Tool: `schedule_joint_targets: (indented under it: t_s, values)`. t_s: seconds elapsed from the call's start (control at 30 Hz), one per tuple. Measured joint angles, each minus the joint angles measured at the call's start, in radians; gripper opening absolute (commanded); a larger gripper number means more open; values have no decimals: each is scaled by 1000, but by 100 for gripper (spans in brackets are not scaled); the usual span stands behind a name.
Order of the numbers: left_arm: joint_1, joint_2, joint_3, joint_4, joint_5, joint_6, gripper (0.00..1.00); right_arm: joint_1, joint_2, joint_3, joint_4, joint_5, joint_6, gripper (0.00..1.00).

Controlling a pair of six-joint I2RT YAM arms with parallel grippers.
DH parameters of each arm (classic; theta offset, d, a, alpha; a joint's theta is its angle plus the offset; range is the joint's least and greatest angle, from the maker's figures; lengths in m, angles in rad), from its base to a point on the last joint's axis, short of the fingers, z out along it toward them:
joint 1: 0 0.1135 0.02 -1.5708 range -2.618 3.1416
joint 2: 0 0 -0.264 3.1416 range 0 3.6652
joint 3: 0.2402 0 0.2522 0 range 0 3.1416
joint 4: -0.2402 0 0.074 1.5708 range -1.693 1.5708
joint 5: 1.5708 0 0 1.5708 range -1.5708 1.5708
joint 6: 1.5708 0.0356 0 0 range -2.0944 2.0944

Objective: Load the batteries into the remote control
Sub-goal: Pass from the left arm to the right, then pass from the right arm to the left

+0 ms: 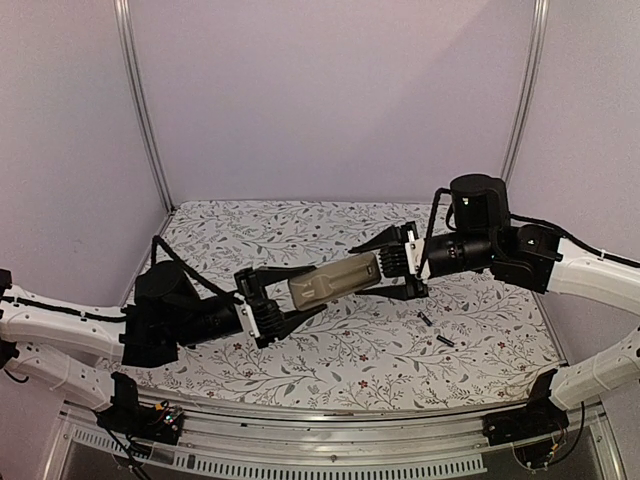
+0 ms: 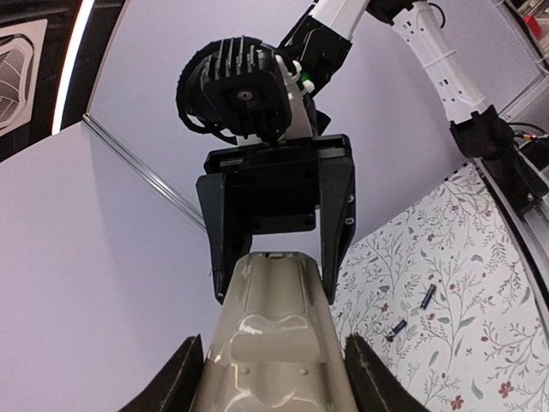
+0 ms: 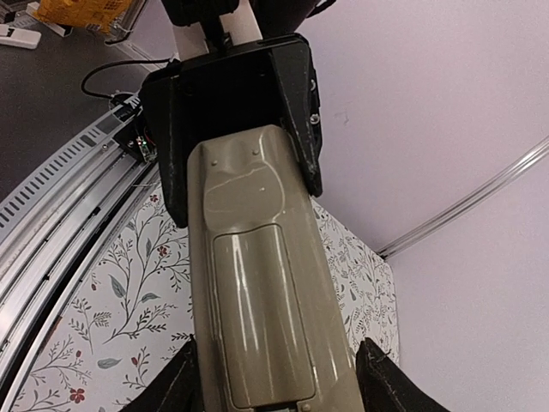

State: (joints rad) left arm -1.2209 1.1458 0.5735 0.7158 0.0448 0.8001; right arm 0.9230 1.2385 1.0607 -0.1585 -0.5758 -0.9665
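Table (image 1: 300, 370) with floral-print cloth (image 1: 250, 230). Two batteries (image 1: 425, 320) lie on it, right of centre, near each other, apart, both slanted.

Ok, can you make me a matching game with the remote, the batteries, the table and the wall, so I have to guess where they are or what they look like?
Things
1. remote
2. batteries
3. table
4. wall

Where or how
A. plain lilac
B. lying loose, side by side, low down on the right
C. held up in the air, gripped at both ends
D. covered in a leaf and flower print

Pairs: 1-C, 2-B, 3-D, 4-A
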Motion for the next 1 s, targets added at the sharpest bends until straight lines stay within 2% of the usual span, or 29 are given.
schedule_joint_targets:
  t_s: [0.33, 0.37, 0.43, 0.5, 0.53, 0.6, 0.67, 0.87, 0.97, 1.0]
  values:
    - [2, 9, 0, -4, 5, -19, 0, -1, -7, -15, -10, -10, -25, 27]
    - [2, 10, 0, -3, 4, -23, 2, -1, -7, -15, -10, -10, -26, 26]
    - [2, 14, 0, 2, -1, -36, 38, -1, -8, -16, -10, -9, -25, 23]
    - [2, 19, 1, 5, -7, -58, 63, -2, -11, -18, -10, -4, -22, 21]
    - [2, 21, 3, 5, -10, -75, 73, -3, -13, -21, -10, 0, -20, 20]
    - [2, 30, 18, 5, -18, -136, 83, -1, -16, -26, 14, 21, -14, 20]
    - [2, 37, 45, 6, -26, -224, 87, 1, -18, -34, 45, 34, -9, 20]
    - [2, 27, 73, 25, -46, -536, 89, 2, -32, -50, 89, 77, 3, 19]
    - [2, 18, 83, -3, -81, -696, 86, 2, -34, -53, 103, 100, 5, 19]
    - [2, 13, 89, -18, -96, -740, 82, 2, -34, -55, 106, 106, 5, 19]
